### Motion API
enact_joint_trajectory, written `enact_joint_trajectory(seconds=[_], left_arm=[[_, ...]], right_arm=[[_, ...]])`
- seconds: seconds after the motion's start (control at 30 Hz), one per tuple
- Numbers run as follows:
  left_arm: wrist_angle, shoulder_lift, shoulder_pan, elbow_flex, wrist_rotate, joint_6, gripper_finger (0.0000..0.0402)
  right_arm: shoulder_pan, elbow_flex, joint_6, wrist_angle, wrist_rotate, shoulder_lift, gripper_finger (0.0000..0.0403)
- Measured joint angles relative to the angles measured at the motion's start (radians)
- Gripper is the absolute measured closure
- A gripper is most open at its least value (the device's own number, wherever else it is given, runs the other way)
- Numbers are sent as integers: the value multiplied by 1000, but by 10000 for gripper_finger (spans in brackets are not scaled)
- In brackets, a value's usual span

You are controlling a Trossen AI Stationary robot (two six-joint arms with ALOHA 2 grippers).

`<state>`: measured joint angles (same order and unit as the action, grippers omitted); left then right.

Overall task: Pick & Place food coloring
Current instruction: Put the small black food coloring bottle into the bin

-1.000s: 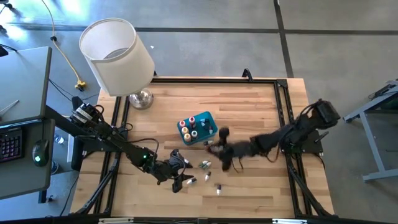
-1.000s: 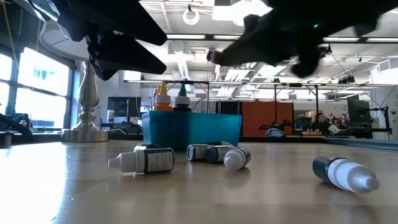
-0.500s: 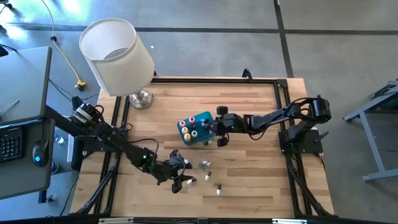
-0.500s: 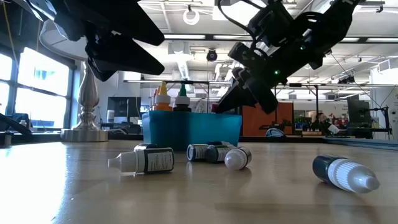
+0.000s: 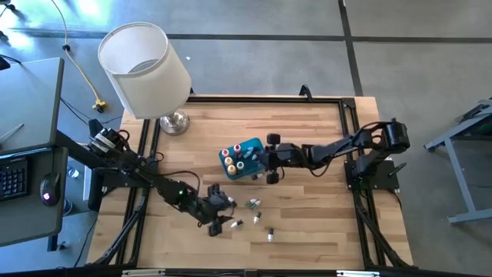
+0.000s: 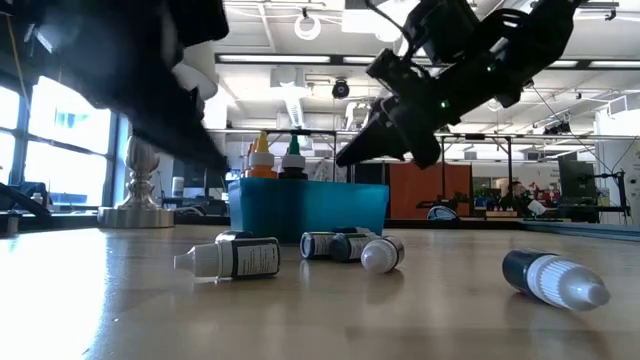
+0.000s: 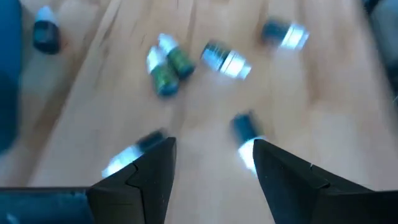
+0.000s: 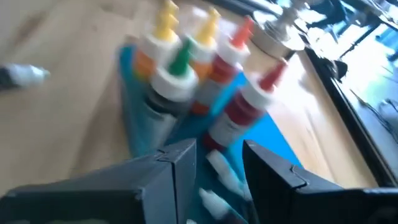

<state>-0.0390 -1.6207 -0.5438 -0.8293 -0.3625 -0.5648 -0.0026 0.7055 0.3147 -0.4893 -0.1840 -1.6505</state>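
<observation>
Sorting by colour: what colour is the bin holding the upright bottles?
Teal-blue bin, clearest in the low view.

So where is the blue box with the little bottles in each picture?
High view: the teal bin sits mid-table, just beside the right gripper.
Low view: it stands centre-left behind the lying bottles, under that gripper.
Left wrist view: probably the blurred blue patch at one edge; hard to tell.
Right wrist view: just beyond the fingers, filling the middle.
Shared landmark: the upright bottles inside it.
</observation>
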Motion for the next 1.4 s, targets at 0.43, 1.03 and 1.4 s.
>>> enact_joint_trajectory(seconds=[0.43, 1.03, 1.4], left_arm=[[31, -14, 100, 0, 15, 379, 191], [14, -145, 151, -4, 144, 410, 191], [-45, -159, 151, -4, 161, 305, 313]], right_arm=[[179, 0, -27, -17, -28, 0, 277], [368, 0, -36, 38, -267, 113, 276], [481, 0, -146, 272, -307, 288, 276]])
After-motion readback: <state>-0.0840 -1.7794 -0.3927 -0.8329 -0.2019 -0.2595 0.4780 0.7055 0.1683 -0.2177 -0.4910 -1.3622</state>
